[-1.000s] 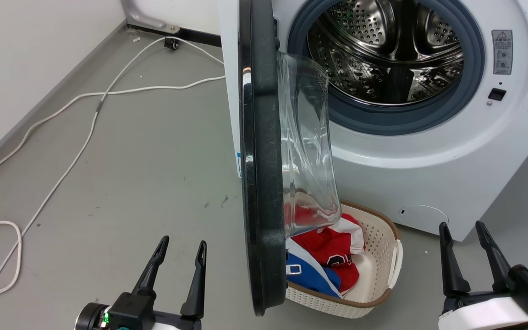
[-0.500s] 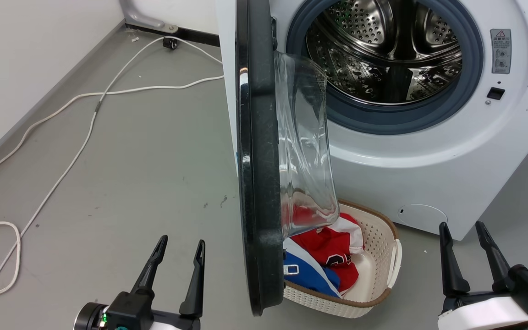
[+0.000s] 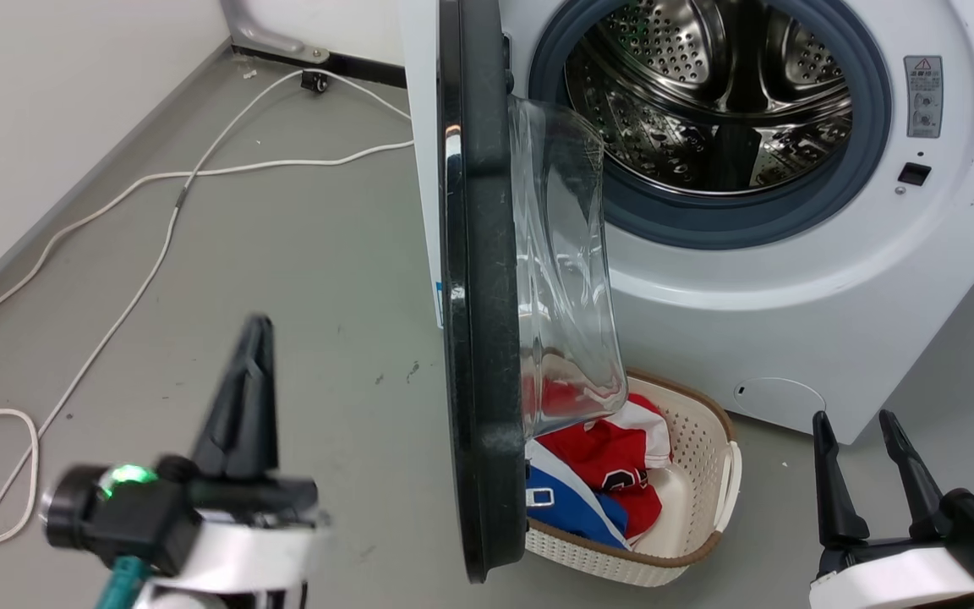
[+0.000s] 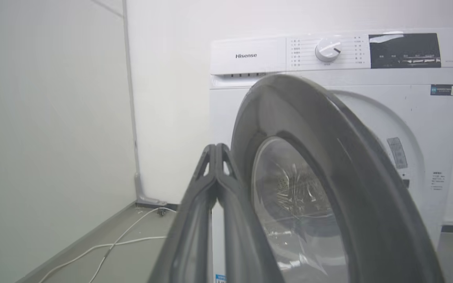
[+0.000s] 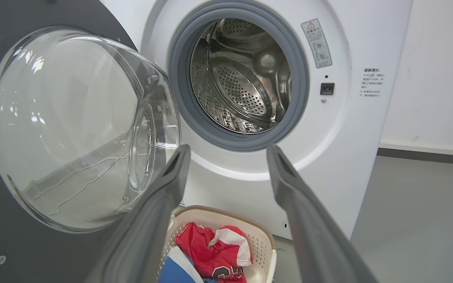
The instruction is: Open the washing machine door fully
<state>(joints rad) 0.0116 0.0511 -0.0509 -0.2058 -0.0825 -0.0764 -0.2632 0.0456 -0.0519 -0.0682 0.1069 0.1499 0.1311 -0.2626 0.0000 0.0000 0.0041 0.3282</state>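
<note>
The white washing machine (image 3: 791, 296) stands with its steel drum (image 3: 707, 85) exposed. The washing machine door (image 3: 474, 296) sticks out roughly square to the front, so its black rim shows edge-on and the clear glass bowl (image 3: 567, 271) faces right. My left gripper (image 3: 257, 326) is shut and empty, raised left of the door and apart from it. In the left wrist view its joined fingertips (image 4: 216, 147) point at the door's outer face (image 4: 328, 177). My right gripper (image 3: 853, 419) is open and low at the right. Between its fingers (image 5: 228, 147) lie the machine's front and the laundry basket.
A cream laundry basket (image 3: 707, 474) with red and blue clothes sits on the floor under the door, against the machine. White cable (image 3: 149, 245) runs across the grey floor at the left. A wall (image 3: 47, 101) closes the left side.
My left gripper has shut, risen and turned slightly, blurred with motion. The door and my right gripper hold their places.
</note>
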